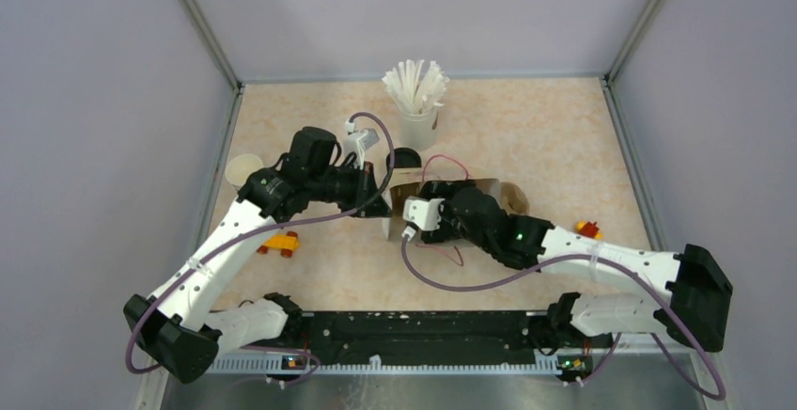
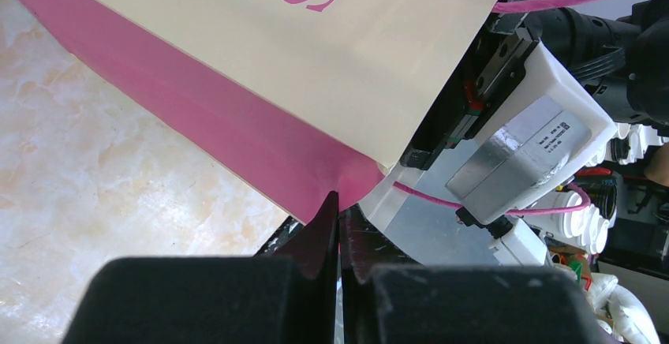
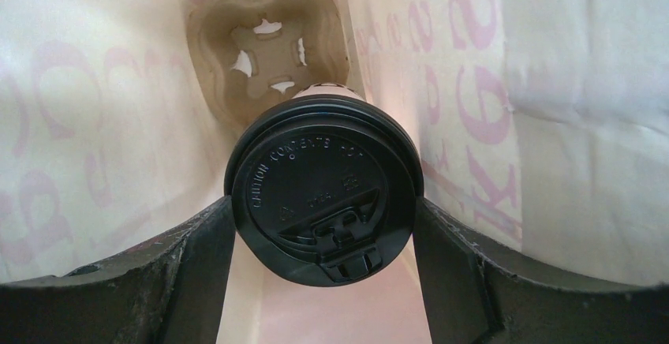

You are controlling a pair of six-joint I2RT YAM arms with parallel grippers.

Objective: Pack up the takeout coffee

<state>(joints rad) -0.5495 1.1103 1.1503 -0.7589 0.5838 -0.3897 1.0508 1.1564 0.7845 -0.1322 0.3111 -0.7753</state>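
Observation:
The takeout coffee, a white cup with a black lid, hangs inside the paper bag. My right gripper is shut on it, one finger pressed against each side of the lid. Below the cup, a brown pulp cup carrier lies at the bottom of the bag. My left gripper is shut on the pink side edge of the bag. In the top view the bag stands mid-table, the right gripper reaches into it and the left gripper is at its left side; the coffee is hidden there.
A white cup of straws stands behind the bag, with a loose black lid near it. A stack of paper cups sits at the left wall. An orange toy and a small red-orange piece lie on the table.

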